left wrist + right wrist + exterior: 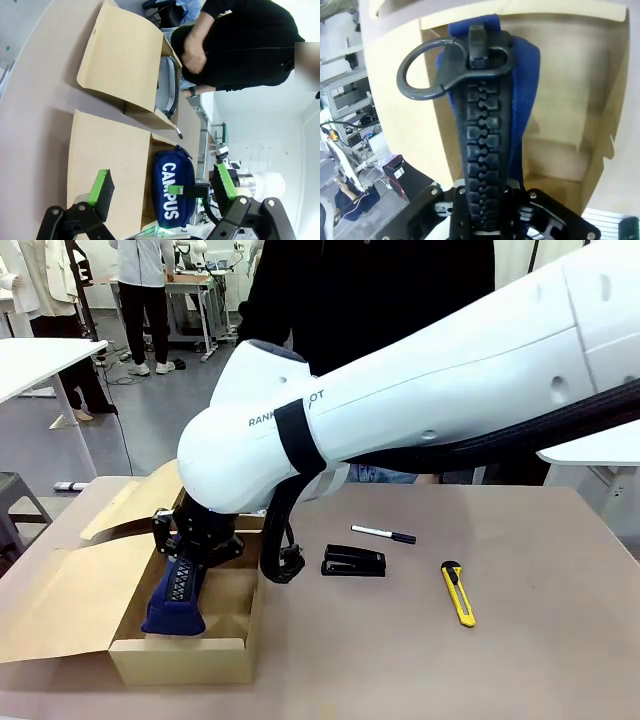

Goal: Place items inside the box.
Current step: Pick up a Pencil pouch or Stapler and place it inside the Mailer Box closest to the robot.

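1. While reaching across with the right gripper (195, 543), held the navy pouch (177, 596) clenched by its zip edge, upright, low end down inside the box (180, 661).
2. Risked a topple on release: tall and narrow, likely to lean over the wall.
3. Saw marker (383, 534), stapler (353, 561) and yellow knife (458, 593) lying on the table (540, 670).
4. Had the left gripper (164, 187) released, pads apart, off to the side of the box; could have clipped the other arm if lowered.

Front view faces person (370, 300) across table (540, 640); all views share box (180, 660), navy pouch (175, 605); right wrist nearest.
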`<action>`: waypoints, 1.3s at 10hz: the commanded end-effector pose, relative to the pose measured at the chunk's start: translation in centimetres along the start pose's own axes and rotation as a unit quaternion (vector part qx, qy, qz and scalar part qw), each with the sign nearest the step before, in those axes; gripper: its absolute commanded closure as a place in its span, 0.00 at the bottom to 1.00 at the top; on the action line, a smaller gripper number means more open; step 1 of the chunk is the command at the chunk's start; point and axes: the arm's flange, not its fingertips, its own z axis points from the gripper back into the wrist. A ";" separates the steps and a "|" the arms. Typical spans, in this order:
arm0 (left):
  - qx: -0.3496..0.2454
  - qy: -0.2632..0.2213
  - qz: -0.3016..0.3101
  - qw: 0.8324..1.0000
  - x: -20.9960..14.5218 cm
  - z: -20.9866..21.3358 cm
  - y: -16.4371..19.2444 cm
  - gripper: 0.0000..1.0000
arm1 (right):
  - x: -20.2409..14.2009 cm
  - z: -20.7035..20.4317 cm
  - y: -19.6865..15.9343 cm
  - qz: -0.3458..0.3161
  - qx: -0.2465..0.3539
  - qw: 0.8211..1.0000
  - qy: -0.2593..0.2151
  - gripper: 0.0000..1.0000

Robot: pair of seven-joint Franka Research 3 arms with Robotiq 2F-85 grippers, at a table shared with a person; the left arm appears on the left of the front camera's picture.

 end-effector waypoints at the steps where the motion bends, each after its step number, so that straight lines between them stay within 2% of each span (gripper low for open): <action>1: -0.011 -0.003 -0.010 1.000 0.0 0.0 0.1 0.00 | 0.8 -0.3 -0.1 0.008 0.001 1.000 0.017 0.93; 7: -0.011 -0.003 -0.010 1.000 0.0 0.0 0.1 0.00 | 1.7 -3.3 -1.7 0.017 -0.054 0.998 -0.001 0.93; 13: -0.011 -0.003 -0.010 1.000 0.0 0.0 0.1 0.00 | 2.4 -4.1 -2.3 0.007 -0.053 0.999 0.007 0.93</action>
